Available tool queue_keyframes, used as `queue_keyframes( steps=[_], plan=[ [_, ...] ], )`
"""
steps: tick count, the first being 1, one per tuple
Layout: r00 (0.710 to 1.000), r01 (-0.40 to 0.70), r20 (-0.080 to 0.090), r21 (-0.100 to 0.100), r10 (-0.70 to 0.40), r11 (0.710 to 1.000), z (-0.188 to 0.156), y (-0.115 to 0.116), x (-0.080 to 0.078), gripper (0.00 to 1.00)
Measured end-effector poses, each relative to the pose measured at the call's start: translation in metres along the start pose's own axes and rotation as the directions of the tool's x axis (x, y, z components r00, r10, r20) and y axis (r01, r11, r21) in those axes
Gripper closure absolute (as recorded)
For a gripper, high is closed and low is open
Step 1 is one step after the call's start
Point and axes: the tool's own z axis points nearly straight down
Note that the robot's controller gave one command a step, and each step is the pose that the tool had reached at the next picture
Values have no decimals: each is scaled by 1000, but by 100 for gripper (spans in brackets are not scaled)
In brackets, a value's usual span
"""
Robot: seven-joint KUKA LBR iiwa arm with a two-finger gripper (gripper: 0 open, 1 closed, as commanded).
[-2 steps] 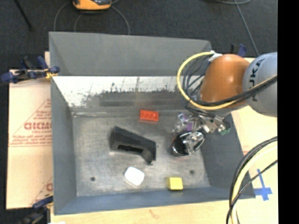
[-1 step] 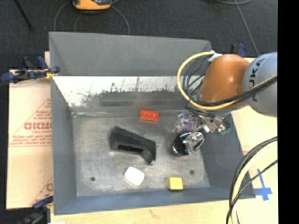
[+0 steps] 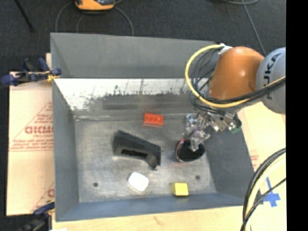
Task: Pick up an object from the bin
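A KUKA arm's gripper hangs low over the right side of a grey metal bin. Its tip is directly above a small black round object with a reddish edge, which lies on the floor near the right wall. Whether the jaws are apart or together cannot be told from this angle (the metalwork below the orange wrist cover crowds the spot), and nothing can be seen clamped between them.

The black round object appears to sit flat on the bin floor, so the pick looks not yet made. As a judgement, the approach is done or nearly so, while the closing, the lift and the carry out of the bin are left.

The other loose things lie apart from the gripper. A red-orange block sits toward the back wall and a black angular piece in the middle. A white rounded lump and a yellow cube lie near the front wall.
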Motion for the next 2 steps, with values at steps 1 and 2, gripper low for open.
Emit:
queue_keyframes(
  steps=[1, 2],
  plan=[
    [1000, 0, 0, 0, 0, 1000, 0, 0, 0, 100],
    [984, 178, 2, 2, -178, 984, 10, 0, -1, 100]
  ],
)
